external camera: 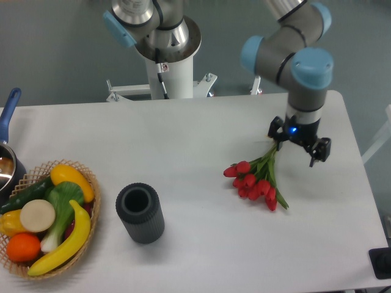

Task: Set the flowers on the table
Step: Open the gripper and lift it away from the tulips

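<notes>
Now | flowers (256,180) lie right of centre on worktop (183,140), heads lower left | tool (297,149) by stem ends, open, not clenched on them | risk: lifting with stems caught would drag the bunch toward the right edge.

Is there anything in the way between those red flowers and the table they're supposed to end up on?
Nothing visible. The flowers seem to lie on the bare table already, stems up by the gripper. The dark cylinder and fruit basket sit well off to the side.
</notes>
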You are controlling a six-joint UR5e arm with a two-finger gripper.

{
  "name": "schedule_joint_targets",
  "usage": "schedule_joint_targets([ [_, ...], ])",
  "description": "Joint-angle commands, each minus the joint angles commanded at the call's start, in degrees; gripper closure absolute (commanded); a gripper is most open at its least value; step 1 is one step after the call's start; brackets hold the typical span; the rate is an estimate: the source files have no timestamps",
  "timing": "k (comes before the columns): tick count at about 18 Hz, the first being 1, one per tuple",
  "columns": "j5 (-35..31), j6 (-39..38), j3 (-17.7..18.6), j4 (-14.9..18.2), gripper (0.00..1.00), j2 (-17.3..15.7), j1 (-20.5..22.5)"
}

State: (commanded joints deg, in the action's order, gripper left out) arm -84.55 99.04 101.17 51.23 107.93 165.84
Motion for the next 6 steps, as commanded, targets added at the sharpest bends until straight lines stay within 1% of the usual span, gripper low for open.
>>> schedule_joint_targets([
  [2, 0.09, 1.16, -0.62, 0.27, 0.0, -0.09, 0.97],
  [6, 0.44, 1.42, -1.06, 0.18, 0.0, 0.0, 1.41],
])
